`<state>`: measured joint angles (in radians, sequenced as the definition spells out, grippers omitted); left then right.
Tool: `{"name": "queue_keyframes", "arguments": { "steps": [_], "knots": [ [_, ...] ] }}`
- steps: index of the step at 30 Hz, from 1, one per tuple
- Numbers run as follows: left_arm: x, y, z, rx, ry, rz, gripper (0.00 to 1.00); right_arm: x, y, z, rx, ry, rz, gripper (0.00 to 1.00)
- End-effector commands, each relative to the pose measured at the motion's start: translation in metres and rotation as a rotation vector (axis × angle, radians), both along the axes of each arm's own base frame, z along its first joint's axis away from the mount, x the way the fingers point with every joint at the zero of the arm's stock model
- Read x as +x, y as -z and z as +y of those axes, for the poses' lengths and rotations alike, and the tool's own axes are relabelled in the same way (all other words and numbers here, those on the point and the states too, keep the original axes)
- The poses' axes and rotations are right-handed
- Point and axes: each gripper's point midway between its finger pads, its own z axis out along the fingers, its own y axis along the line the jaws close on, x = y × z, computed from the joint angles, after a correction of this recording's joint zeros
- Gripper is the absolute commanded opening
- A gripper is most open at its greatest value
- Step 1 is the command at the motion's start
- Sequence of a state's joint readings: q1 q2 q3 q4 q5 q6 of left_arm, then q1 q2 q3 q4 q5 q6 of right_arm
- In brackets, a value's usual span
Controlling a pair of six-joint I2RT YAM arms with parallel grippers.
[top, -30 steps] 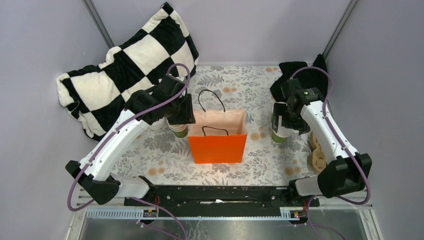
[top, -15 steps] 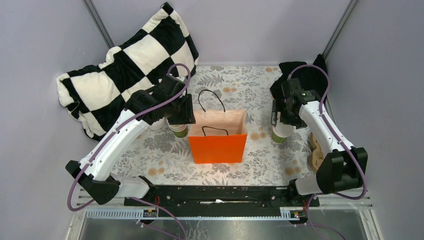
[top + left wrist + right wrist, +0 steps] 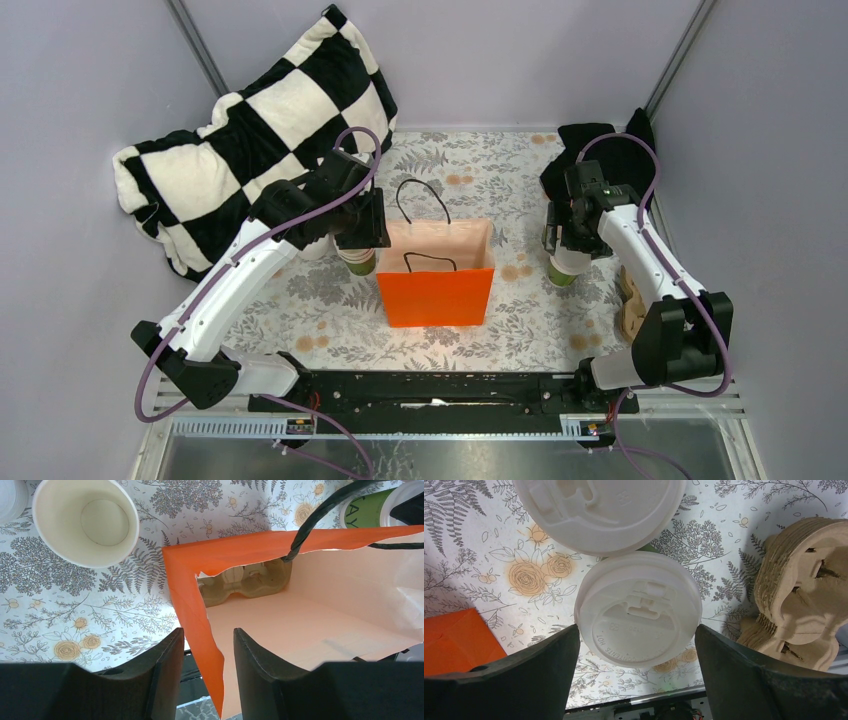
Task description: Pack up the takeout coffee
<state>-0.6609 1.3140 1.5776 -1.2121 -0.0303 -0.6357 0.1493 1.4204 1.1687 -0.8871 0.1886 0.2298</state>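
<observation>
Left fingers: partway apart, astride the left wall of the orange bag, one outside and one inside. The paper lies close to the outer one and is not pinched.
Right fingers: wide, one on either side of the lidded cup, level with its lid's rim. Whether they press it cannot be told.
Lidded cup: upright on the worktop, to the right of the bag and outside it.
Second lidded cup: just beyond the first, with the lids overlapping in the wrist view.
Bag: upright, mouth open, with a cardboard carrier at its bottom.
Left of bag: a lidless cup, off-white inside.
Right edge: a stack of cardboard carriers.
Far left: a checkered pillow.
</observation>
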Motion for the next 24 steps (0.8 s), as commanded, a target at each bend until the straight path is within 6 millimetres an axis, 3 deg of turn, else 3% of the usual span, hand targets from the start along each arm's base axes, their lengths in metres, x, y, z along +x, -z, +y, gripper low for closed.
{"name": "queue_keyframes", "arguments": {
  "steps": [1, 24],
  "knots": [
    [0.0042, -0.0152, -0.0041, -0.033, 0.007, -0.049, 0.45, 0.0052, -0.0044, 0.0002, 0.005, -0.013, -0.034, 0.90],
    [0.0035, -0.0161, -0.0039, -0.034, 0.009, -0.052, 0.44, 0.0065, 0.0027, -0.0053, -0.016, 0.007, -0.060, 0.91]
  ]
}}
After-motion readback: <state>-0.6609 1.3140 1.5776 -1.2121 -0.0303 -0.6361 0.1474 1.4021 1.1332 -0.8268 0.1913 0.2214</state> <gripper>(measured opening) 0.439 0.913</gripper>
